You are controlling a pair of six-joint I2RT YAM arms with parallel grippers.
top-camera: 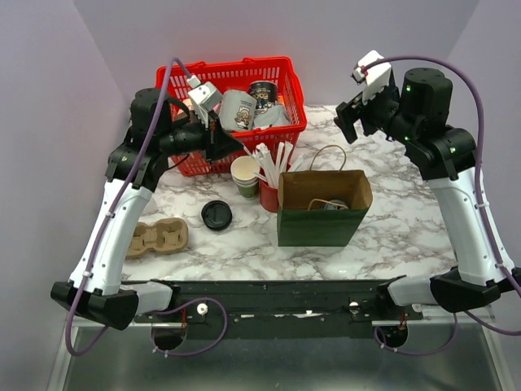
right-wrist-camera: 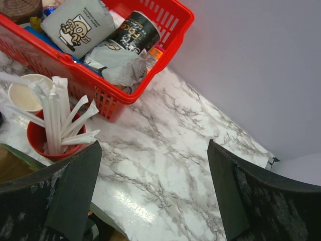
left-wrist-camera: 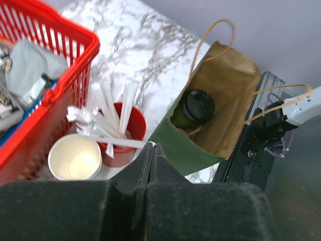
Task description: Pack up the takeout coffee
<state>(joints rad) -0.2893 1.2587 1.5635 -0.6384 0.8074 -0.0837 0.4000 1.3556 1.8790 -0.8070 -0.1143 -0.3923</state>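
Top external view shows a marble table (top-camera: 399, 220) with a red basket (top-camera: 236, 65) at its back left. The basket holds a grey printed pouch (right-wrist-camera: 83, 25), a black lettered can (right-wrist-camera: 134, 32) and a crumpled pale packet (right-wrist-camera: 120, 63). Near the table's middle a bag (top-camera: 317, 226), green outside and brown inside, stands upright and open with its tan loop handles up. The coffee (left-wrist-camera: 198, 106) sits upright low inside it, close to a green wall. The left gripper (left-wrist-camera: 153, 150) hangs over the basket's front edge, its fingers pressed together on the end of a white stick. The right gripper (right-wrist-camera: 154, 145) is raised over the back right of the table, its fingers spread wide and empty. A brown cardboard carrier (top-camera: 159, 238) lies at the front left with nothing in its wells. Between basket and bag stands a red cup (top-camera: 269, 195) full of white sticks (left-wrist-camera: 108, 125), and just beside it a green cup stack (top-camera: 245, 175), cream inside and lidless. The coffee shows an olive-green wall under a round black lid. A loose black lid (top-camera: 216, 215) lies flat between carrier and bag.
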